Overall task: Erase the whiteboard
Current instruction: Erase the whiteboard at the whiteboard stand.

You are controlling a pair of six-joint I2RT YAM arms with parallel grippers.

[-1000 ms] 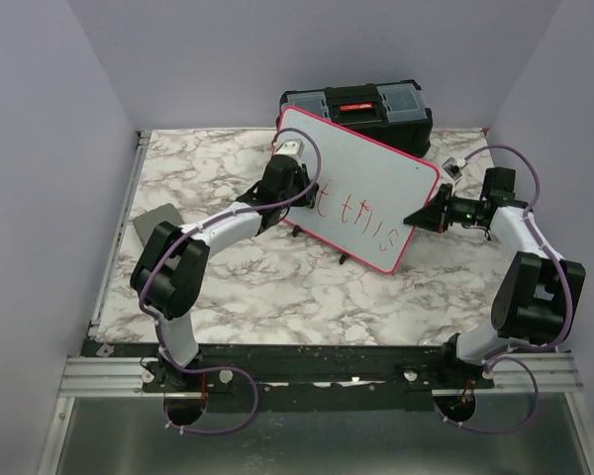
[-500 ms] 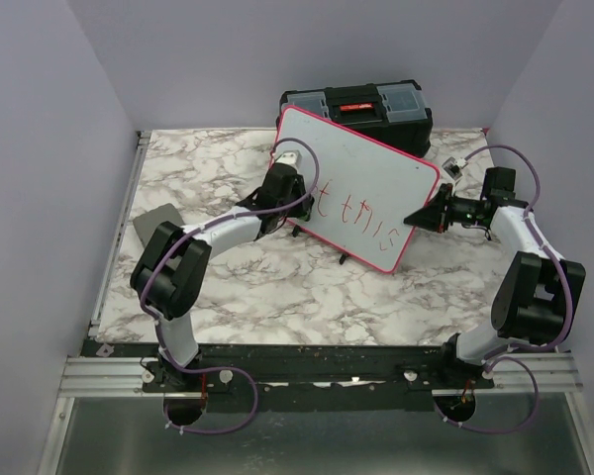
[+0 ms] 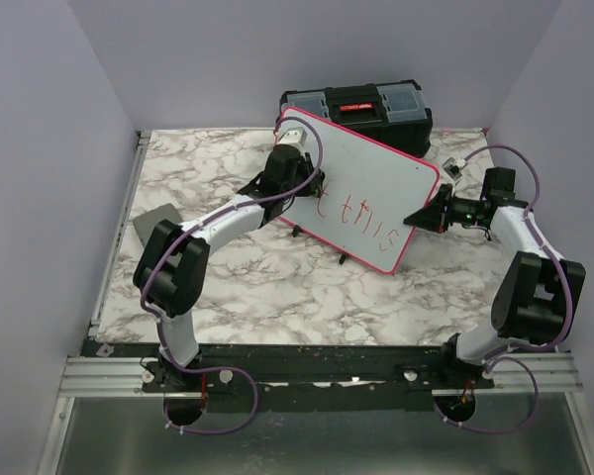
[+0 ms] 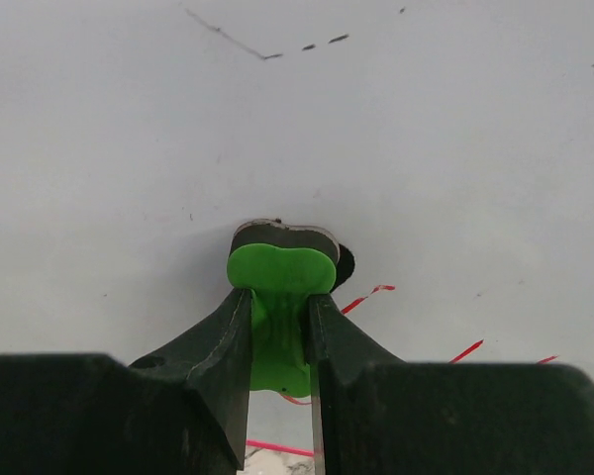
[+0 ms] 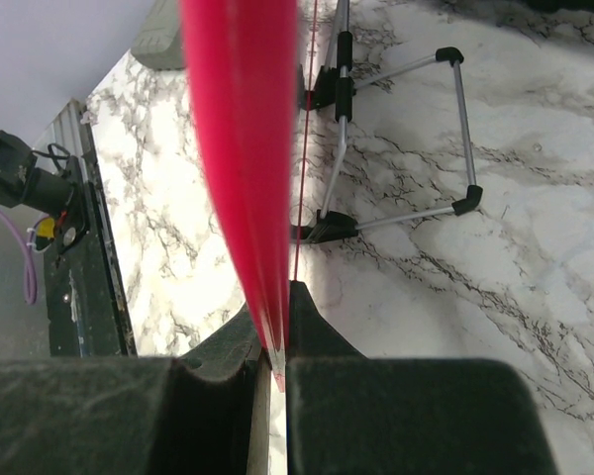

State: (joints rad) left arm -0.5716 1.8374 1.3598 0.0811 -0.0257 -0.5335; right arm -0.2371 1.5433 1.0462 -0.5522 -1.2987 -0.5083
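Note:
The whiteboard [image 3: 376, 173] has a pink-red rim and stands tilted on small black feet at the back middle of the table. Red handwriting [image 3: 361, 218] runs along its lower part. My left gripper [image 3: 305, 183] is shut on a green eraser [image 4: 280, 282], which is pressed flat on the white surface [image 4: 277, 119] just above red strokes [image 4: 368, 294]. My right gripper [image 3: 417, 218] is shut on the board's right rim [image 5: 240, 129], which runs between its jaws as a red edge. The board's wire stand with black feet [image 5: 396, 148] shows behind it.
A black toolbox [image 3: 361, 104] sits right behind the board. A small grey flat pad [image 3: 156, 223] lies at the table's left edge. Marble tabletop [image 3: 277, 287] stretches in front of the board. Purple walls close in on three sides.
My left gripper slid down the board's left part with the eraser, then back up and slightly to the right. The right arm and the board have not moved.

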